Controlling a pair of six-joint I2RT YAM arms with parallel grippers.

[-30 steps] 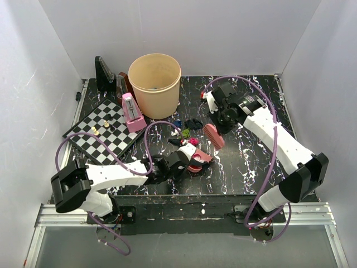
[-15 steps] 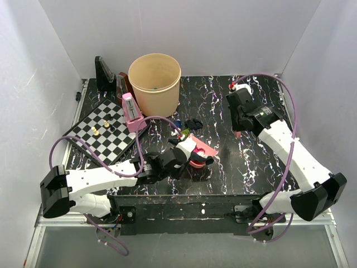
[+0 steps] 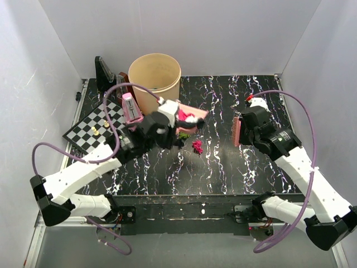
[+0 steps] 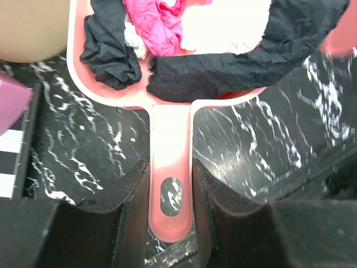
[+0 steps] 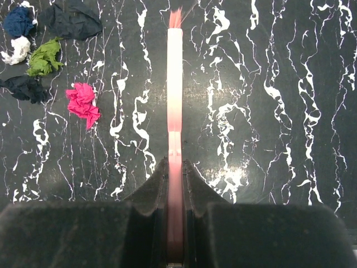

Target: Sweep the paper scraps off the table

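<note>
My left gripper (image 3: 165, 120) is shut on the handle of the pink dustpan (image 3: 188, 118) and holds it raised just right of the beige bucket (image 3: 154, 82). In the left wrist view the gripper (image 4: 170, 195) clamps the handle (image 4: 170, 151); black, magenta and white paper scraps (image 4: 167, 33) lie in the pan. My right gripper (image 3: 246, 129) is shut on the pink brush (image 3: 237, 129), which shows edge-on in the right wrist view (image 5: 174, 95). On the table (image 3: 223, 162) lie a magenta scrap (image 3: 197, 146) and a green one (image 3: 183, 135). The right wrist view shows magenta (image 5: 82, 103), green (image 5: 44, 56), black (image 5: 25, 89), white (image 5: 15, 50) and navy (image 5: 19, 21) scraps left of the brush.
A chessboard (image 3: 92, 131) with a few pieces lies at the left. A pink metronome (image 3: 131, 109) stands beside the bucket, and a black stand (image 3: 104, 73) is in the back left corner. White walls enclose three sides.
My left arm has lifted the dustpan with scraps from the front centre up toward the bucket. My right arm has carried the brush rightward, away from the scraps.
</note>
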